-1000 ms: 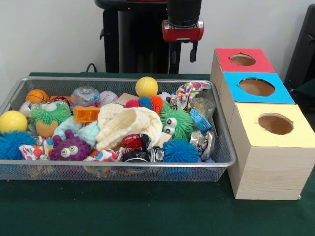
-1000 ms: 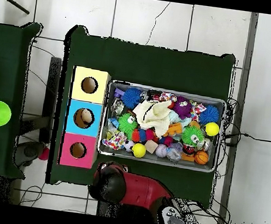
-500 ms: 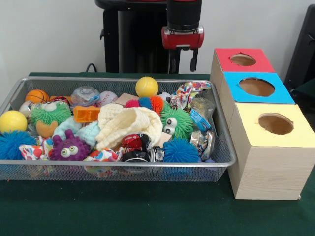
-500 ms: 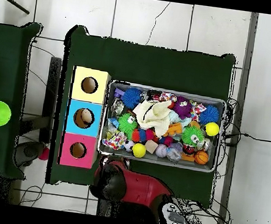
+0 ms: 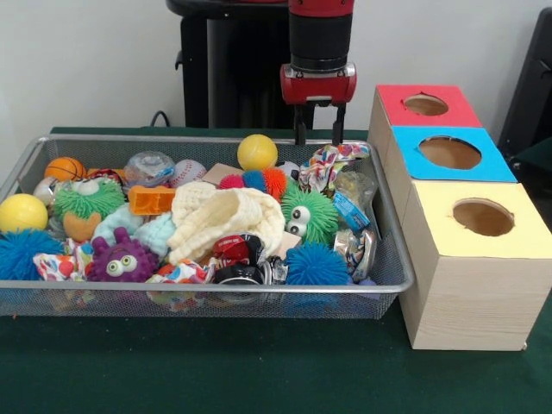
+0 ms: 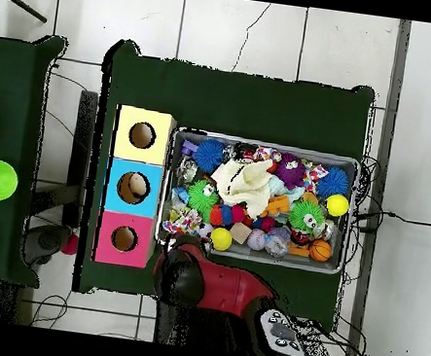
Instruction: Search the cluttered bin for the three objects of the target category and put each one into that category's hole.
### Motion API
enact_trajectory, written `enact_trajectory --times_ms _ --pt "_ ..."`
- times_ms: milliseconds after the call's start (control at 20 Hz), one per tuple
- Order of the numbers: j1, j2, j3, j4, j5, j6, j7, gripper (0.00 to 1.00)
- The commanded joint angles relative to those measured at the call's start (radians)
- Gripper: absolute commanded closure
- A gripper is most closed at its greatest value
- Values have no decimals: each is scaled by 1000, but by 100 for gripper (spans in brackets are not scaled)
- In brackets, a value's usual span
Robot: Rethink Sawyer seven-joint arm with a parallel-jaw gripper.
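Note:
The wire mesh bin (image 5: 216, 138) is packed with toys, balls and cloths. My gripper (image 5: 319, 129) hangs open and empty above its back right corner, just over a patterned cloth (image 5: 332, 161) and right of a yellow ball (image 5: 257, 152). Right of the bin stand three wooden boxes with round holes: red top (image 5: 392, 97), blue top (image 5: 405, 164), yellow top (image 5: 444, 237). In the overhead view the arm (image 6: 186, 280) hides the gripper at the bin's (image 6: 266, 144) lower left corner. A pale object lies in the blue box's hole (image 6: 138, 186).
The bin also holds a cream knitted cloth (image 5: 226, 220), a green fuzzy toy with eyes (image 5: 308, 215), a purple fuzzy toy (image 5: 122, 259), blue spiky balls (image 5: 316, 264), an orange basketball (image 5: 65, 168) and another yellow ball (image 5: 21, 211). The green tablecloth (image 5: 259, 362) lies in front.
The gripper has come down and forward towards the bin's back right corner. It stays open. Nothing in the bin has moved.

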Motion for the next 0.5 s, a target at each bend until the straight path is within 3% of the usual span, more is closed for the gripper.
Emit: enact_trajectory --times_ms 50,500 --pt "-22 79 81 -157 36 -94 185 0" --pt "-19 181 80 -179 35 -218 225 0"
